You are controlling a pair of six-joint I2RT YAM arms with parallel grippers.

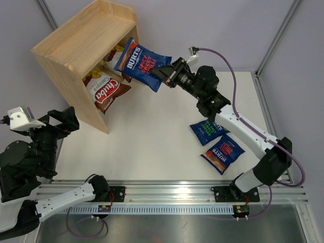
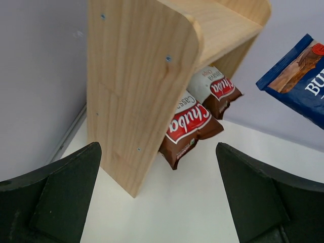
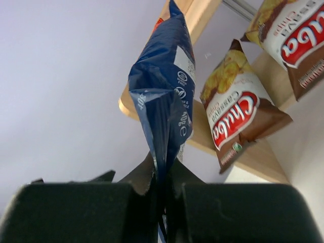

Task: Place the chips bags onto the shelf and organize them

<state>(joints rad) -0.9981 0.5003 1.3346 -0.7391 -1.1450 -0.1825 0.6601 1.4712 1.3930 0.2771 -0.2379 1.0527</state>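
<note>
Chuba bags (image 1: 105,91) two, Burts bags (image 1: 142,63) three

From above, the top of the shelf (image 1: 86,35) hides most of its inside, and a brown-and-white bag (image 1: 112,56) at the back shows only a sliver behind the blue bag (image 1: 142,63). The left arm (image 1: 20,167) runs off the left edge. The left wrist view crops the blue bag at the right and the left gripper (image 2: 158,152) at the bottom. In the right wrist view the blue bag's end is hidden inside the right gripper (image 3: 163,174), and a brown-and-white bag is cropped at the top right corner.
</note>
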